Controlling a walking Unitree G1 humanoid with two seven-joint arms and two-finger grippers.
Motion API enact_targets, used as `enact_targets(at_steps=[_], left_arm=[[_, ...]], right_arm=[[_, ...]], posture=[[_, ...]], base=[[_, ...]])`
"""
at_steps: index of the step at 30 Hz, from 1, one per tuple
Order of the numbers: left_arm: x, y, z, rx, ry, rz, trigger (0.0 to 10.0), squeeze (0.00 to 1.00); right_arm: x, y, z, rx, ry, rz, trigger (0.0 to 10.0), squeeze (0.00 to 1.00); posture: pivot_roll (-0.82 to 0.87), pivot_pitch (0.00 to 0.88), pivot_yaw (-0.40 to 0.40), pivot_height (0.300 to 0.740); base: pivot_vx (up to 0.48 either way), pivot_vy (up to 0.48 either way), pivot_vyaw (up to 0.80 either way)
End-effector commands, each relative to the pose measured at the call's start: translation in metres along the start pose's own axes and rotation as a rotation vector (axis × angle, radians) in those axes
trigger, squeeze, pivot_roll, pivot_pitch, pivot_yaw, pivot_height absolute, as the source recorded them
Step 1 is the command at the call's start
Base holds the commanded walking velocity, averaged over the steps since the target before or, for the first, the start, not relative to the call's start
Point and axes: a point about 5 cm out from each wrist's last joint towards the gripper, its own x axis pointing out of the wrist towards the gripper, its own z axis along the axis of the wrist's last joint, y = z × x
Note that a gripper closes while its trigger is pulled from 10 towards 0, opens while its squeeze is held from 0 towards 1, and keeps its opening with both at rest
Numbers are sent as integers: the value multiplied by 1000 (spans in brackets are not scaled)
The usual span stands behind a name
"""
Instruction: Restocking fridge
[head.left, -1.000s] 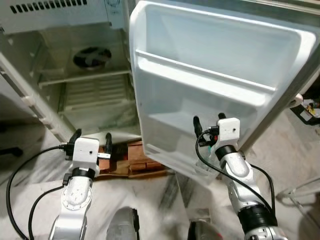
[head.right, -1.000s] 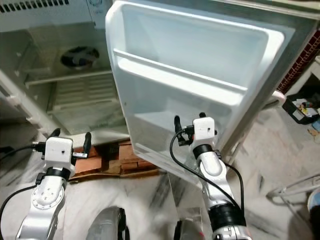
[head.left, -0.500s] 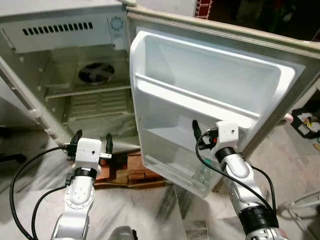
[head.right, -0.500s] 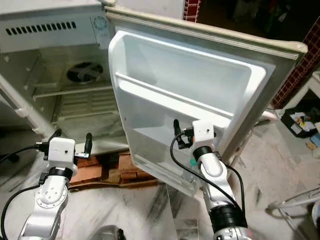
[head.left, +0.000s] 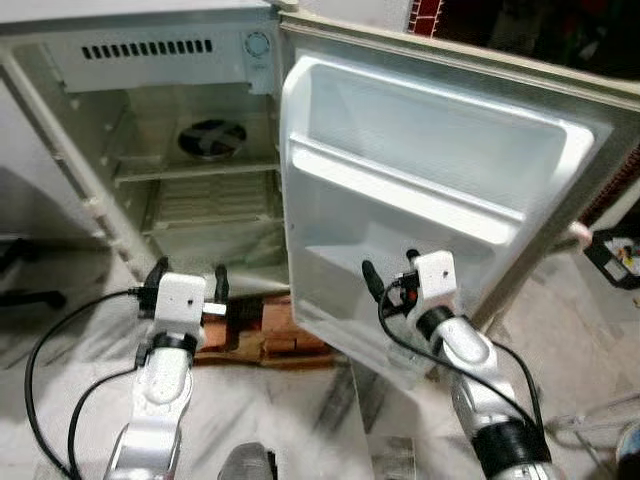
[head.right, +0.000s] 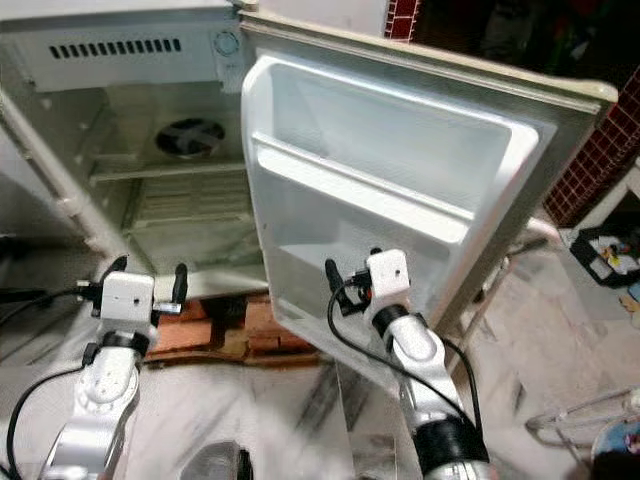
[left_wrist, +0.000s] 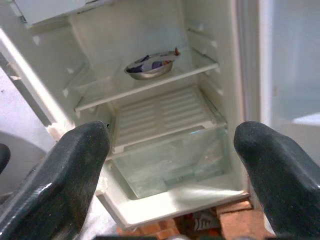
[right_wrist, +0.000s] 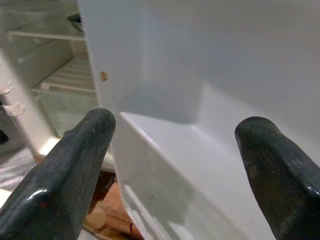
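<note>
The fridge (head.left: 150, 60) stands open, its white door (head.left: 440, 190) swung out to the right with bare door shelves (head.left: 400, 195). Inside, a steel bowl (left_wrist: 150, 65) holding something sits on a glass shelf, above a slatted cover and a clear crisper drawer (left_wrist: 170, 160). My left gripper (head.left: 188, 278) is open and holds nothing, low in front of the fridge's bottom edge. My right gripper (head.left: 390, 268) is open and holds nothing, just in front of the door's lowest shelf (right_wrist: 190, 150), with its fingers (right_wrist: 75, 165) on either side of the shelf's corner.
Red bricks (head.left: 275, 325) prop up the fridge at floor level. The floor is marbled grey stone (head.left: 300, 420). A black box (head.left: 612, 255) with small items lies on the floor at the right, behind the door. A thin white frame (head.left: 600, 415) stands at bottom right.
The camera has risen and turned, so the fridge sits further right in the picture. My right gripper has shifted left along the door's lowest shelf. Both grippers remain open.
</note>
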Motion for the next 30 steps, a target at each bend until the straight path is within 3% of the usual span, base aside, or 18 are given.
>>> enact_targets(at_steps=[1, 13, 30], left_arm=[[-1, -1, -2, 11, 5, -7, 10000, 0], [-1, 1, -2, 20, 8, -7, 10000, 0], [-1, 2, -2, 7, 1, -46, 10000, 0]], right_arm=[[3, 3, 5, -7, -14, 23, 10000, 0], [7, 9, 8, -4, -30, 29, 10000, 0], [10, -5, 17, -37, -82, -81, 10000, 0]], posture=[[5, 4, 11, 740], [11, 4, 17, 740], [8, 4, 18, 740]], base=[[-247, 0, 0], [-186, 0, 0], [0, 0, 0]])
